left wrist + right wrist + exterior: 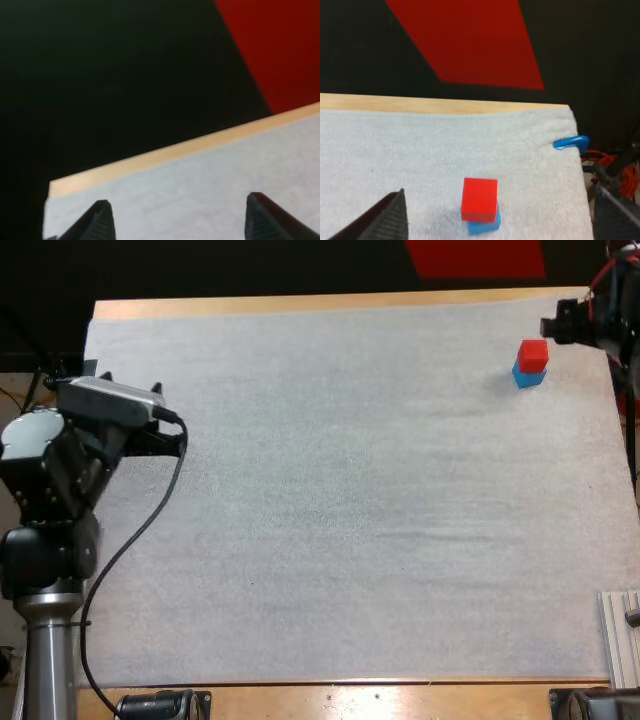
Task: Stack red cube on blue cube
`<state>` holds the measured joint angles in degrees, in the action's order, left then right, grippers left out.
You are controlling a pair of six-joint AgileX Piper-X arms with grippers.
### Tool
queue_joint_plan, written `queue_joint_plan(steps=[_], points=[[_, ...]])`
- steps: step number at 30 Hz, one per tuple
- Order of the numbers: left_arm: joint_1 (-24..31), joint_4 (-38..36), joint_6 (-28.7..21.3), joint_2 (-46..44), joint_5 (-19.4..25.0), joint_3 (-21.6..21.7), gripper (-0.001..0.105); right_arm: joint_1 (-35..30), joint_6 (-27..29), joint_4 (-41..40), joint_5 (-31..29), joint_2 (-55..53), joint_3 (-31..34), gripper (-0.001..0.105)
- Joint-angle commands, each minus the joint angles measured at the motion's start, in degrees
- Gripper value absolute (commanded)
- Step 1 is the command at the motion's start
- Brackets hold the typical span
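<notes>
From above, we see the red cube resting on the blue cube at the mat's far right, with our right claw just beside them. At the left wrist, our left claw is spread wide and empty. At the right wrist, the fingers are wide apart and clear of the stack.

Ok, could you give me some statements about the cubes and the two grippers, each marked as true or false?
1. The red cube sits on top of the blue cube. True.
2. The right gripper is shut on the red cube. False: its fingers stand apart, clear of both cubes.
3. The left gripper is open and holds nothing. True.
4. The cubes stand in the middle of the white mat. False: they stand near its far right corner, close to the right gripper.
</notes>
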<state>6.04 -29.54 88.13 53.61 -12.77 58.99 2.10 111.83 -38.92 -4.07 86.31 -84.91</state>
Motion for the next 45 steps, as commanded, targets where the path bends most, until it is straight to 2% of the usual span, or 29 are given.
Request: queue_joint_plan(steps=[1,7,13,20,23,26,31,35,40,45], points=[[0.2,0.1,-0.1,-0.6,-0.3,1.0,0.056,-0.7,0.7,1.1,0.0,-2.9,2.1,0.073],[0.2,-1.0,-0.1,-2.6,-2.2,1.2,0.056,-5.0,0.7,2.4,0.0,-11.6,10.5,0.073],[0.2,-4.1,-0.1,-6.3,-2.5,1.2,0.056,-9.7,0.7,2.4,0.5,-20.4,16.0,0.073],[0.2,-7.9,-0.1,-11.8,-3.8,0.5,0.056,-9.8,0.9,2.2,2.7,-30.8,21.7,0.073],[0.2,-8.3,0.4,-15.9,-6.3,-2.0,0.056,-9.8,0.4,2.3,3.3,-35.6,24.2,0.073],[0.2,-9.1,2.1,-20.7,-6.4,-5.3,0.056,-9.8,-0.8,2.3,3.4,-40.0,27.1,0.073],[0.2,-10.0,3.3,-30.0,-6.4,-10.1,0.056,-9.8,-3.7,-1.1,8.0,-48.0,33.5,0.073],[-1.0,-12.3,3.3,-35.8,-6.4,-11.8,0.056,-9.8,-3.7,-3.2,8.0,-54.0,38.1,0.073],[-1.2,-18.7,3.1,-42.9,-6.4,-13.5,0.056,-9.8,-3.7,-7.7,8.0,-63.3,43.7,0.073],[-1.2,-22.7,3.1,-47.5,-6.4,-14.5,0.056,-9.8,-4.0,-10.9,8.2,-71.0,47.3,0.073]])
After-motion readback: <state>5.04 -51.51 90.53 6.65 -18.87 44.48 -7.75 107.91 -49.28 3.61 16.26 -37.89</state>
